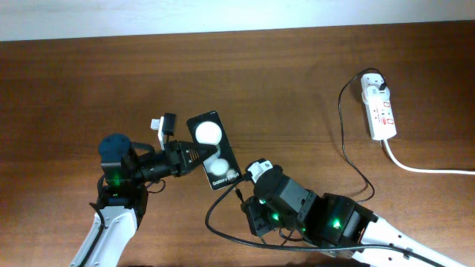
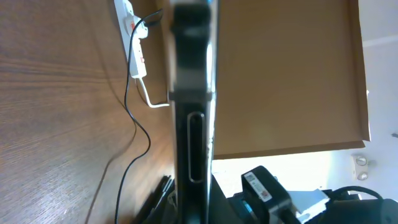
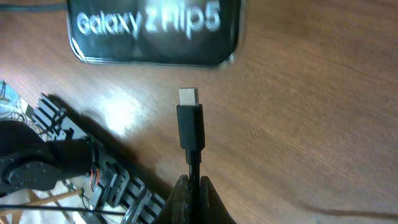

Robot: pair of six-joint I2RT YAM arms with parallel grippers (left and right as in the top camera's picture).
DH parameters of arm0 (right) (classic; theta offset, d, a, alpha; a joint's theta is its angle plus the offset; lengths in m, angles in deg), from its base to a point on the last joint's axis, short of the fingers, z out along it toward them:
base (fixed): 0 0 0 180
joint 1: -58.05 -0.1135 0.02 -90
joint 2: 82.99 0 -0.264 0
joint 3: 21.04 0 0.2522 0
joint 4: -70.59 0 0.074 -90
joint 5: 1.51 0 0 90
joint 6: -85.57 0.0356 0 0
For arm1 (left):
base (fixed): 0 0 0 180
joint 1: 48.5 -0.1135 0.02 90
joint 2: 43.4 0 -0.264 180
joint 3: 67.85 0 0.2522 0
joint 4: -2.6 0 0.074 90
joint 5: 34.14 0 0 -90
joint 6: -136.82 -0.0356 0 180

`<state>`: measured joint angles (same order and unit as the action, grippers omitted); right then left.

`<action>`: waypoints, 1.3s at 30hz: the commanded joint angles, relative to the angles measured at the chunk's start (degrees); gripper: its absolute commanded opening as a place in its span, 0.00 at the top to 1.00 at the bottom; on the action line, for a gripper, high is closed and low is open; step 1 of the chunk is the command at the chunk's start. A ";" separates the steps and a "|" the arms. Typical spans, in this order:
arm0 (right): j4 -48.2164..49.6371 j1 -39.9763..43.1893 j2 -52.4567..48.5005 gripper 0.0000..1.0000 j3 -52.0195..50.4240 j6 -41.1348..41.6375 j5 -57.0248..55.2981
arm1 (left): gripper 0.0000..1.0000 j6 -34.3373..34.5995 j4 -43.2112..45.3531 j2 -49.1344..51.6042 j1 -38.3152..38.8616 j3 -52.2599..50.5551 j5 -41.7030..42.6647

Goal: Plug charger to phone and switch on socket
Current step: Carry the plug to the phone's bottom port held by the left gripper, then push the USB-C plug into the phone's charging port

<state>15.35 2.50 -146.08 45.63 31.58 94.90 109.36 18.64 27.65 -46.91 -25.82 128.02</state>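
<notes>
Charger (image 3: 189, 121) tip sits just short of the phone's (image 3: 155, 28) lettered end, not touching. The right gripper (image 3: 192, 194) pinches the cable right behind the plug, closed down to the cord's width. The left gripper (image 1: 191, 154) is clamped across the phone's long side, well above the bench (image 1: 297, 74). If the tip meets the phone's end off-line, a push could skid it along the edge, buckle the cable above the pinch, or twist the phone in its clamp. The socket (image 1: 378, 111) lies well away from the phone.

Phone (image 3: 152, 37) cut off; socket (image 1: 380, 111) switch too small.
</notes>
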 commanded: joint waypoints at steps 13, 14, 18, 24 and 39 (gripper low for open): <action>2.32 -0.33 -0.68 0.96 -0.20 0.28 0.90 | 1.00 -1.38 -4.13 -0.22 0.17 0.85 -3.19; 2.49 -0.33 -1.05 0.96 -0.20 0.26 0.87 | 1.00 -1.38 -4.15 -0.22 0.17 0.85 -3.17; 3.63 -0.33 -1.38 0.96 -0.20 0.28 0.87 | 1.00 -1.38 -4.15 -0.22 0.17 0.85 -3.15; 4.37 -0.33 -1.40 0.96 -0.20 0.28 0.85 | 1.00 -1.36 -4.17 -0.22 0.17 0.85 -2.91; 4.44 -0.31 -2.01 0.96 -0.20 0.55 1.95 | 1.00 -1.36 -4.15 -0.22 0.17 0.85 -1.40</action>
<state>19.62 2.50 -147.94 45.63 31.80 96.32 109.14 14.12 27.65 -46.91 -25.78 124.66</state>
